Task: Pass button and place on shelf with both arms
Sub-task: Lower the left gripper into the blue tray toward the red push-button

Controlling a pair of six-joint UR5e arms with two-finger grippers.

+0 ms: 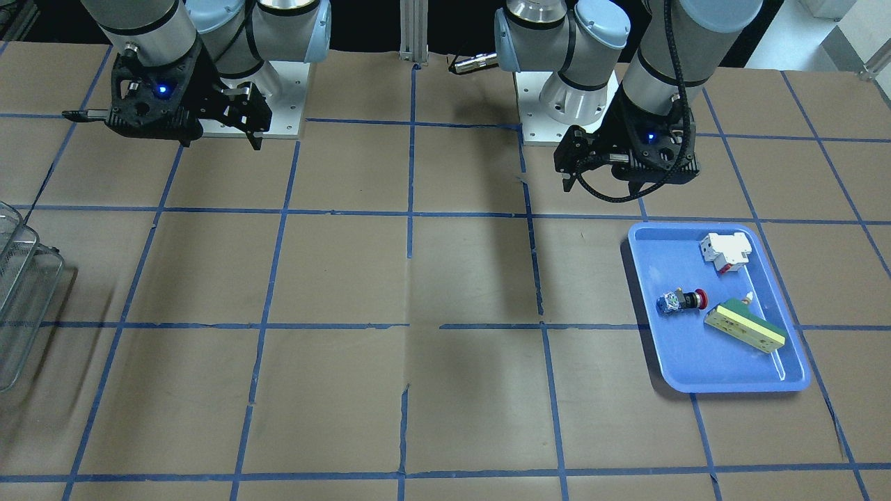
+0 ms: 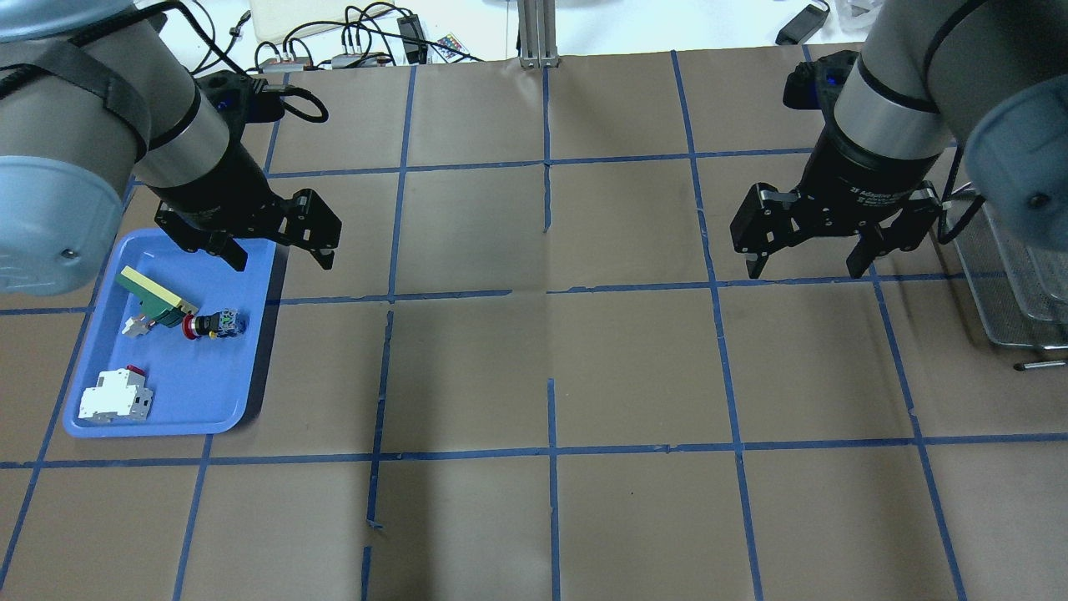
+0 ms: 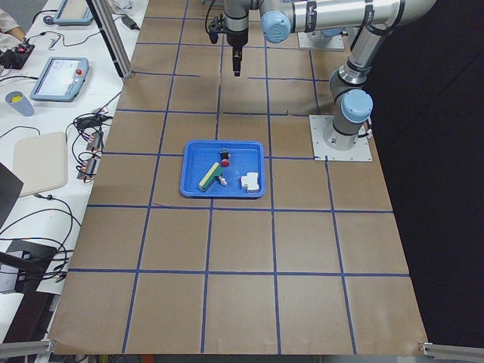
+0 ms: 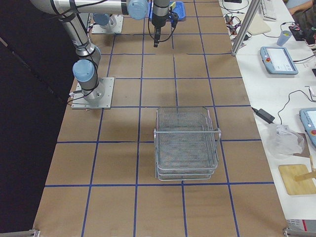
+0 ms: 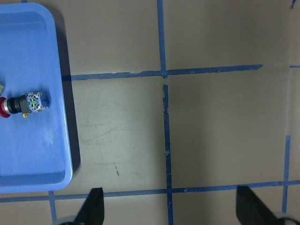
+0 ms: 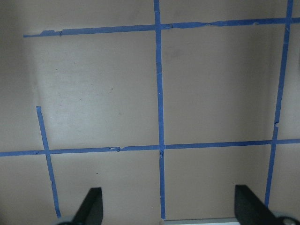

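Observation:
The button (image 2: 214,324), with a red cap and a black collar, lies on its side in the blue tray (image 2: 192,384). It also shows in the front view (image 1: 682,300) and in the left wrist view (image 5: 22,104). My left gripper (image 2: 282,259) is open and empty, above bare table right of the tray and apart from the button. My right gripper (image 2: 804,269) is open and empty over bare table, left of the shelf (image 2: 1018,284). The wire-mesh shelf (image 4: 186,143) stands at the table's right end.
In the tray a white and red breaker block (image 2: 115,396) lies near its front, and a green and cream bar (image 2: 154,294) lies next to the button's red cap. Brown paper with blue tape lines covers the table. Cables and devices lie beyond the far edge.

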